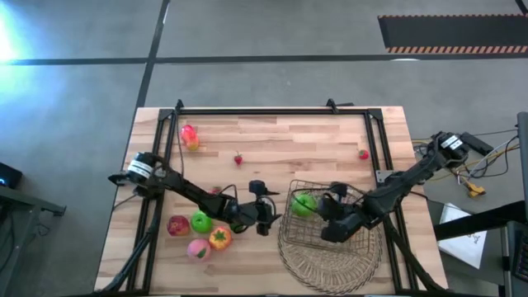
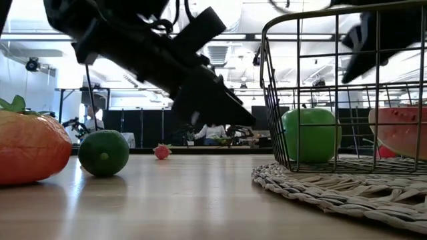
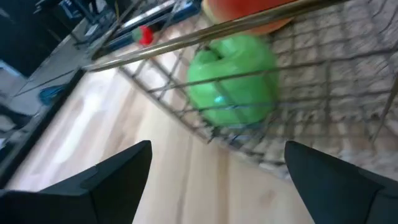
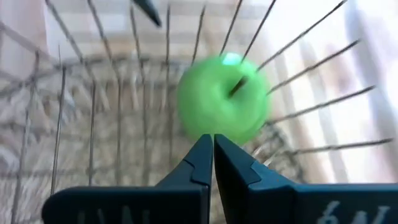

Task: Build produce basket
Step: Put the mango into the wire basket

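Note:
The copper wire basket point(image 1: 356, 191) stands on a round woven mat point(image 1: 330, 266) at the table's near right. A green apple point(image 1: 304, 204) rests on the basket floor at its left end, and a watermelon slice point(image 2: 402, 133) lies beside it. My right gripper point(image 4: 213, 149) is shut inside the basket; in the low view it hangs above and to the right of the apple point(image 2: 310, 135), apart from it. My left gripper point(image 3: 217, 183) is open, just outside the basket's left wall point(image 3: 186, 102), pointing at the apple point(image 3: 233, 78) and touching nothing.
Left of the basket, under my left arm, lie a red apple point(image 1: 177, 224), a green fruit point(image 1: 200, 220), a pink one point(image 1: 196, 247) and an orange one point(image 1: 219, 238). A pink-yellow piece point(image 1: 190, 136) and two small red berries point(image 1: 238, 159) point(image 1: 363, 154) lie toward the far edge.

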